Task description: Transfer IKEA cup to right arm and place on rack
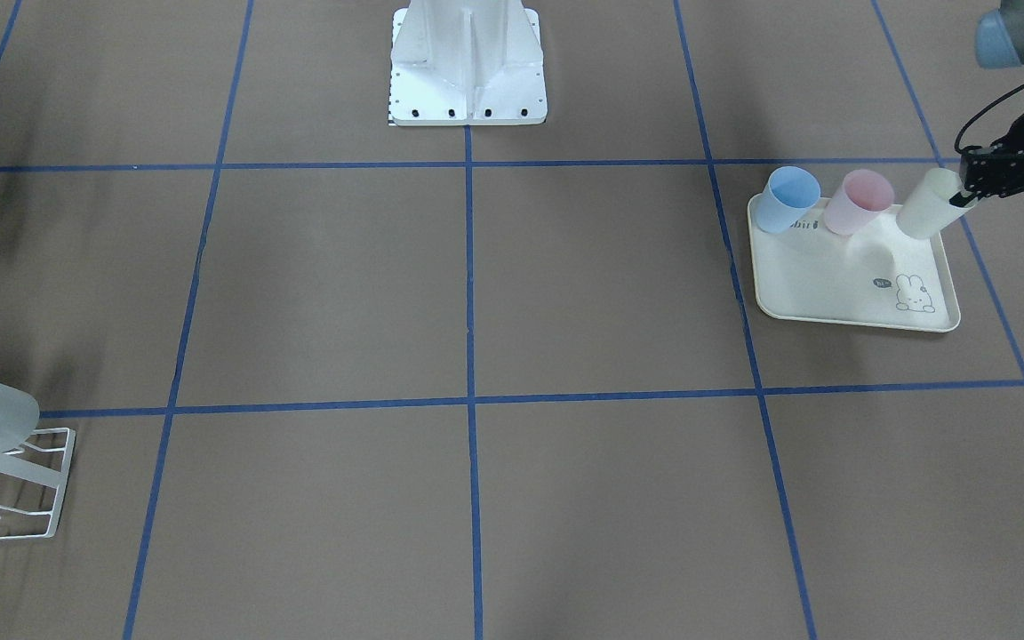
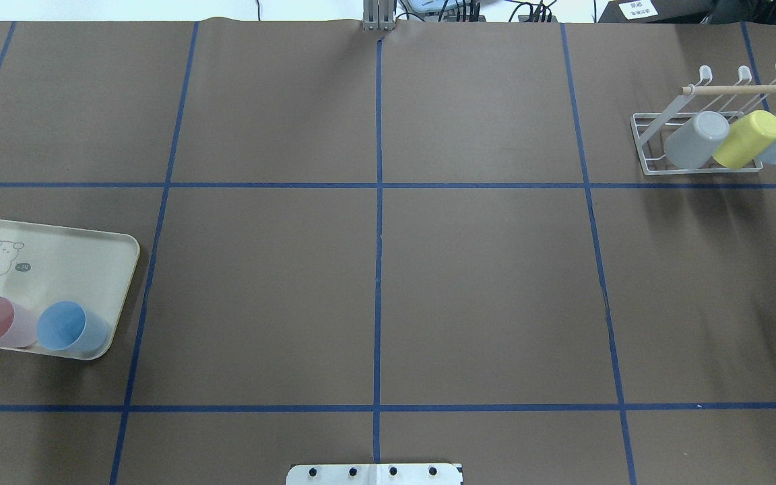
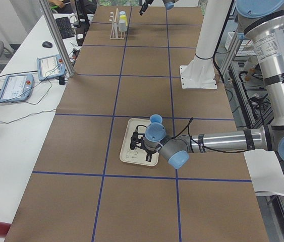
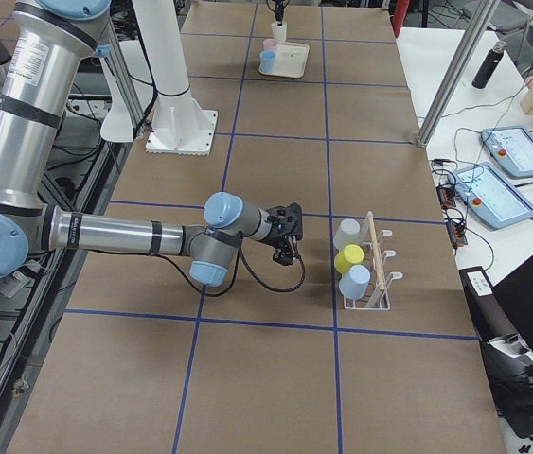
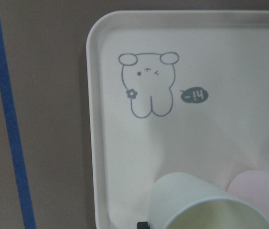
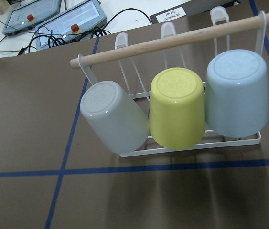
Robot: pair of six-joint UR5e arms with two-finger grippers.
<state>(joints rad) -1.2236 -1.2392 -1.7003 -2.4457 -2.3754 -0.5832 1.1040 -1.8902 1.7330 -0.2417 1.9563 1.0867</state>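
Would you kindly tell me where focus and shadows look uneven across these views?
Left wrist view: the pale cup at the bottom edge is blurred, the print on the tray sharper. Right wrist view: the grey cup, yellow cup and light blue cup on the rack are in focus, casting a soft shadow in front. Overhead view: only faint, diffuse shadows near the rack.

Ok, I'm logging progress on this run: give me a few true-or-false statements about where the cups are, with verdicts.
1. The rack holds three cups: a grey cup, a yellow cup and a light blue cup. True.
2. The tray is bare. False: a blue cup, a pink cup and a pale cup stand on it.
3. The pink cup hangs on the rack. False: it is on the tray, between the blue cup and the pale cup.
4. The left gripper is at the pale cup. True.
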